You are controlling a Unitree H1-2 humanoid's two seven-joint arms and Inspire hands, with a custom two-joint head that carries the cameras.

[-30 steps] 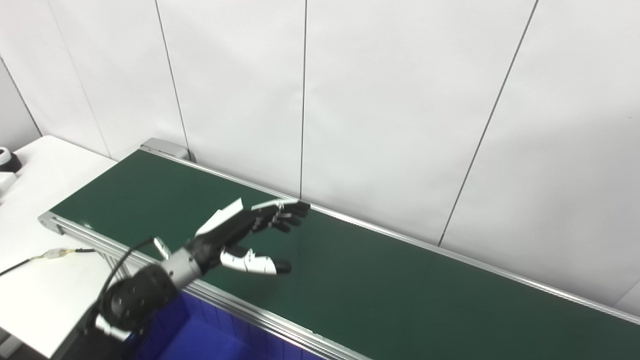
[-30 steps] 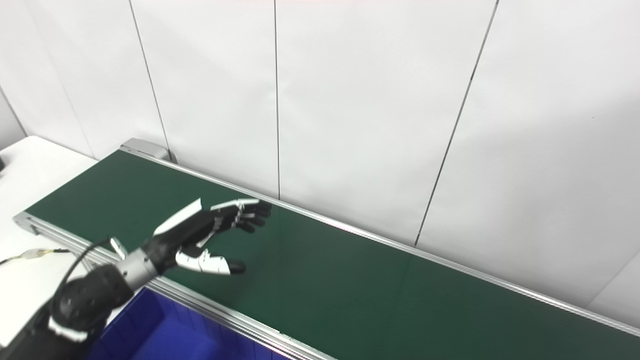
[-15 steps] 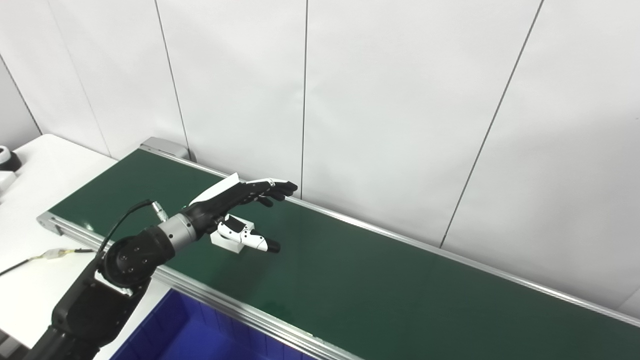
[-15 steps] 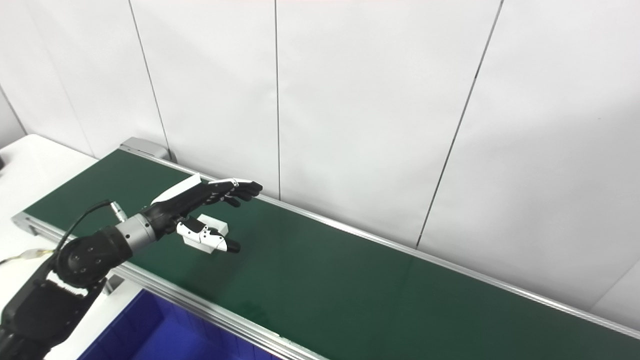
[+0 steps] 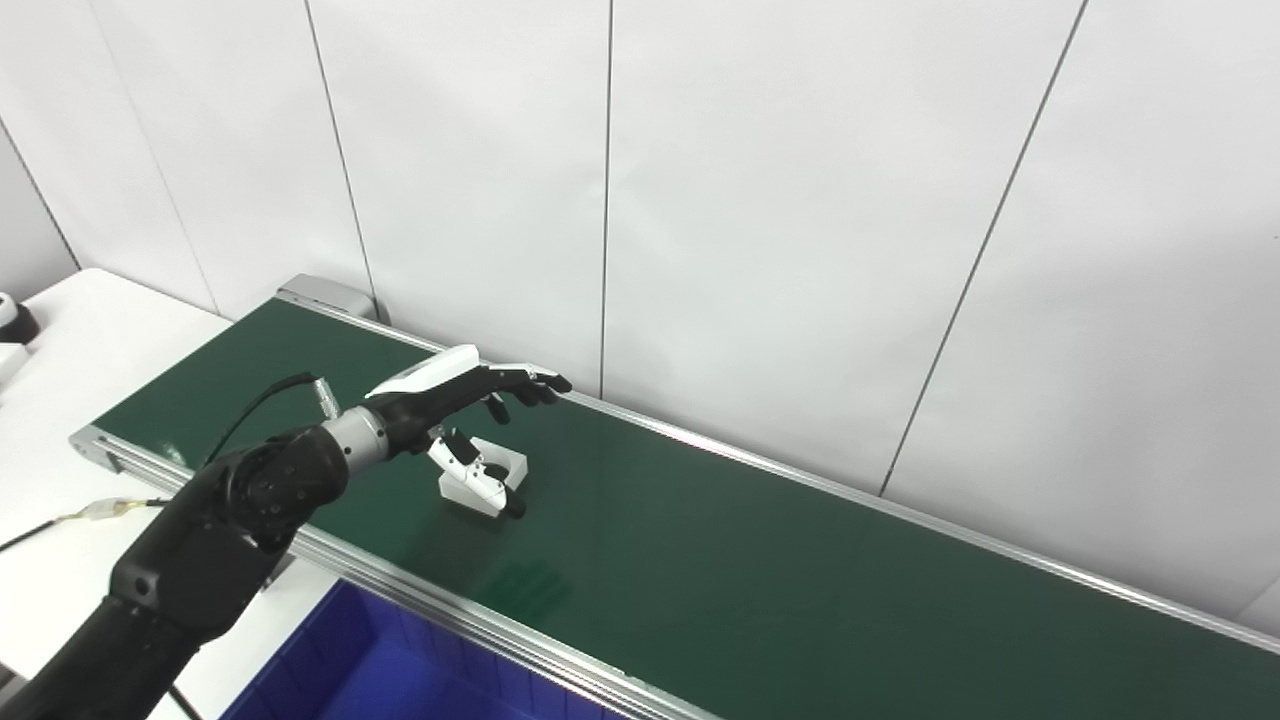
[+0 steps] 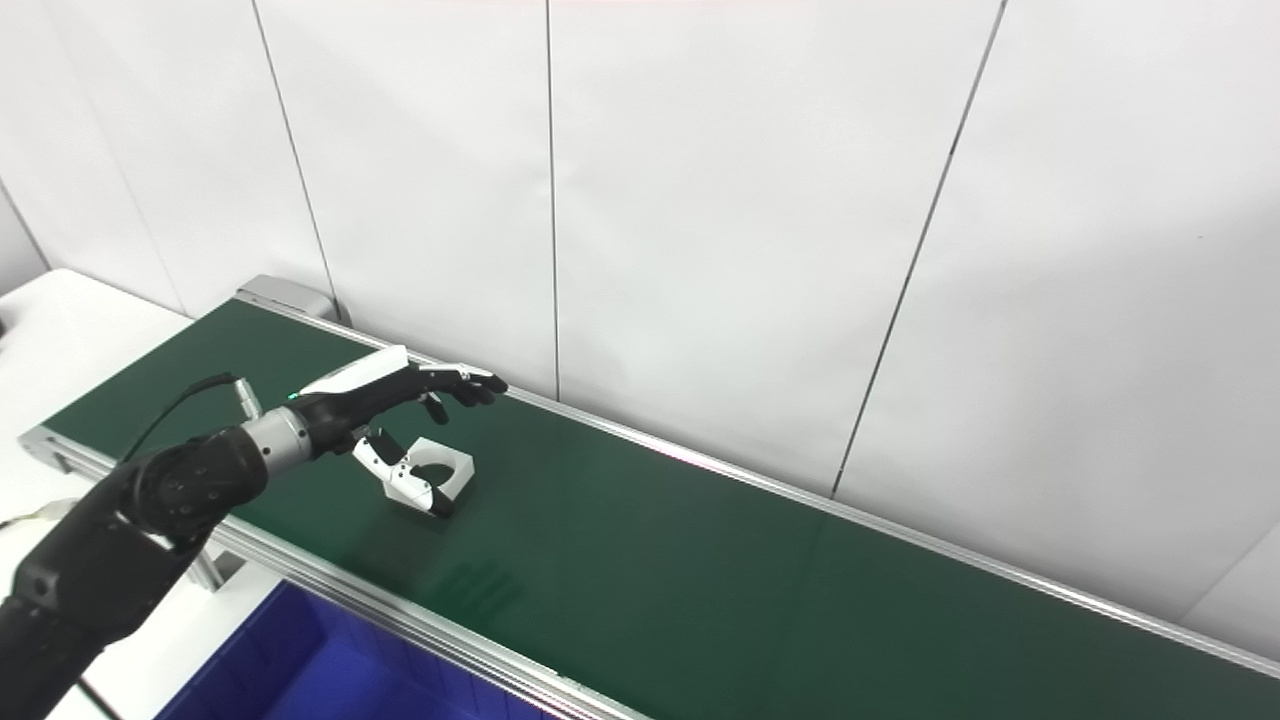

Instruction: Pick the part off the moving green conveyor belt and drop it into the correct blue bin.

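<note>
looking through the left eye view, you see your left hand (image 5: 455, 400) reaching out over the green conveyor belt (image 5: 700, 560), palm down, with its fingers (image 5: 530, 380) stretched toward the wall and spread, released and holding nothing. the thumb angles down in front of the white part (image 5: 487, 478), which lies on the belt right under the hand; whether the thumb touches the part you cannot tell. the part is a small white block with a round hole in its top. a blue bin (image 5: 380, 665) sits below the near rail of the belt at the bottom edge. the white desk (image 5: 90, 330) lies to the left, with a cable (image 5: 70, 520) on it. your right hand is out of the picture.

in the right eye view the same left hand (image 6: 385, 400) hovers above the part (image 6: 435, 470), fingers (image 6: 470, 380) extended over it and apart from it, the thumb dropped along the part's near left side. the round hole shows more clearly here. the belt (image 6: 700, 580) runs from upper left to lower right along the panelled wall (image 6: 750, 200), and the bin (image 6: 300, 660) shows as a blue corner under the rail.
</note>
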